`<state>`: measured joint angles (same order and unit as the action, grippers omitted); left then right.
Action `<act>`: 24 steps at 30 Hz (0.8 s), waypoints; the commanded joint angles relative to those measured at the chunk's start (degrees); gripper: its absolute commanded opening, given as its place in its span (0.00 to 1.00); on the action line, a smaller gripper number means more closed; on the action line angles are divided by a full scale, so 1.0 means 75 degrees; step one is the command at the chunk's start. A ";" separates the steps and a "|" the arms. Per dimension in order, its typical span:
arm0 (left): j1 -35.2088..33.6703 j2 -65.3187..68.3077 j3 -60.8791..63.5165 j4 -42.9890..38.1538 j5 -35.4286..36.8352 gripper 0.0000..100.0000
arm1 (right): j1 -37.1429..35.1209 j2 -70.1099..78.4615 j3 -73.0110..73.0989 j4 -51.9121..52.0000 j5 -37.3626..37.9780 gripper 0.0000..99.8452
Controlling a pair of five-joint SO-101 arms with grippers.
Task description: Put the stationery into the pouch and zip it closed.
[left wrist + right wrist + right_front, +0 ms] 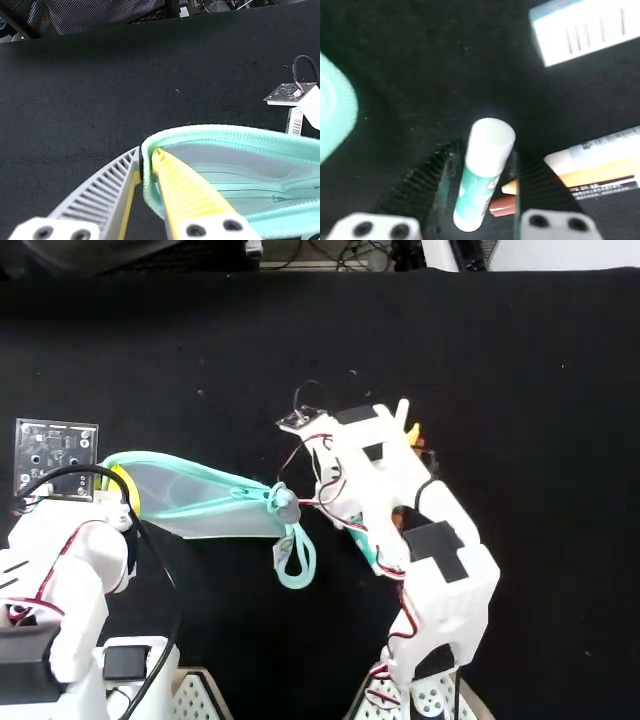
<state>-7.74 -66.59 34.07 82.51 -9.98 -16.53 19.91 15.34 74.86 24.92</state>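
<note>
Jaws of the right gripper clench a glue stick, with other stationery lying near it. The left gripper pinches the rim of the pouch, one finger inside, holding the mouth open at the left of the table. Loading seems under way. Next the stick must travel left to that mouth and drop in, with zipping to come after.

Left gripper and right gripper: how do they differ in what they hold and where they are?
The left gripper is shut on the rim of the pouch; the right gripper is shut on a glue stick. In the high view the left gripper is at one end of the pouch, the right gripper past the other end, apart from it. Both are shut on a thing.
</note>
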 commanded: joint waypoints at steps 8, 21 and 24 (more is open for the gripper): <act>-0.0100 0.0152 0.1061 0.0105 -0.0012 0.04 | -0.0012 -0.0510 0.0006 -0.0188 0.0047 0.01; -0.0100 0.0152 0.1061 0.0105 -0.0012 0.04 | 0.0211 -0.7578 0.2854 -0.0821 0.0047 0.01; -0.0100 0.0152 0.1061 0.0105 -0.0012 0.04 | 0.0211 -0.9172 0.2971 -0.0821 0.0047 0.01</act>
<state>-7.74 -66.59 34.07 82.51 -9.98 -15.21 -35.30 37.49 69.76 24.92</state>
